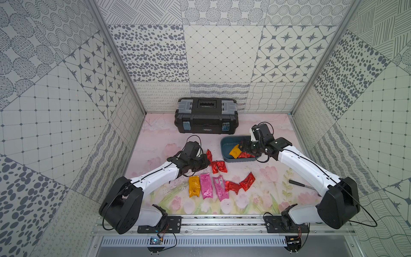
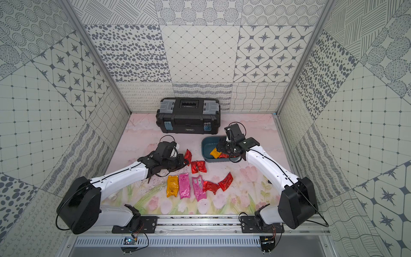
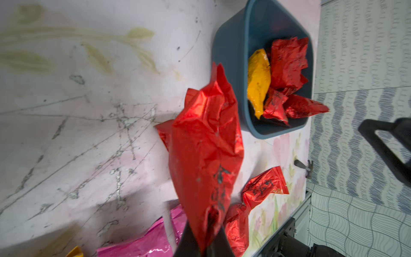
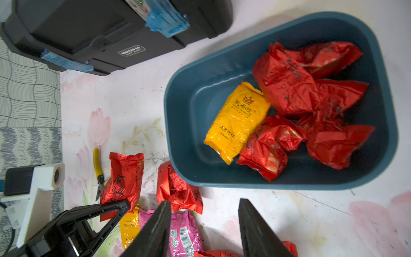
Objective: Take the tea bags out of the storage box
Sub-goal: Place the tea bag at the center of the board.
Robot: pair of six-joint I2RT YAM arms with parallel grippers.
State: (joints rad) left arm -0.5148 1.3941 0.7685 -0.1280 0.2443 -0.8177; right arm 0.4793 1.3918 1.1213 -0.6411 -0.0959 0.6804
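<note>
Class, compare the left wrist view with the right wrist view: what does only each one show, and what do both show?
Only the left wrist view: a small dark tool. Only the right wrist view: the black plastic toolbox with blue latches and yellow-handled pliers. Both: the shallow teal-blue plastic storage box holding an orange-yellow foil packet and crinkled red foil packets, plus another red foil packet clamped in the left gripper.

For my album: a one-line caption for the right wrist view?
Right tool, jaws open, facing the storage box holding one orange-yellow tea bag and several red ones.
</note>
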